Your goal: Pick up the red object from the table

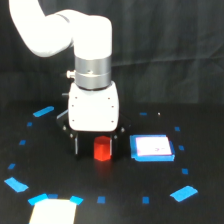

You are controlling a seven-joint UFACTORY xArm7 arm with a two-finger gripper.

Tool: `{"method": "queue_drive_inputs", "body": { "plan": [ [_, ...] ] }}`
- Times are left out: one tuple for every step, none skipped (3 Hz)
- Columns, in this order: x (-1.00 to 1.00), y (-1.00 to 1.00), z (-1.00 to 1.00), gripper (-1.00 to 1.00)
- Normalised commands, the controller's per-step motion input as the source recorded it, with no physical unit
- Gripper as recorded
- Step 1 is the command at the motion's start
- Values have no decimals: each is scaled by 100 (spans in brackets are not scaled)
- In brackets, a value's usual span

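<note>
The red object (102, 149) is a small red-orange stubby block standing on the black table (60, 170) near the middle of the exterior view. My gripper (96, 147), with its white body and dark fingers, hangs straight down over it. The left finger (76, 145) stands clearly apart from the block, with a dark gap between them. The right finger is dark against the table and hard to make out beside the block. The jaws straddle the block and look open. The block's base appears to rest on the table.
A flat white pad with a blue edge (152, 148) lies just to the exterior view's right of the block. Light-blue tape pieces (183, 193) and small blue marks ring the area. A pale patch (52, 211) sits at the bottom edge.
</note>
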Motion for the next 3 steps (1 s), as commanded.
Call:
{"method": "queue_drive_inputs", "body": {
  "plan": [
    [36, 15, 36, -100],
    [13, 31, 9, -97],
    [100, 40, 25, -100]
  ]
}}
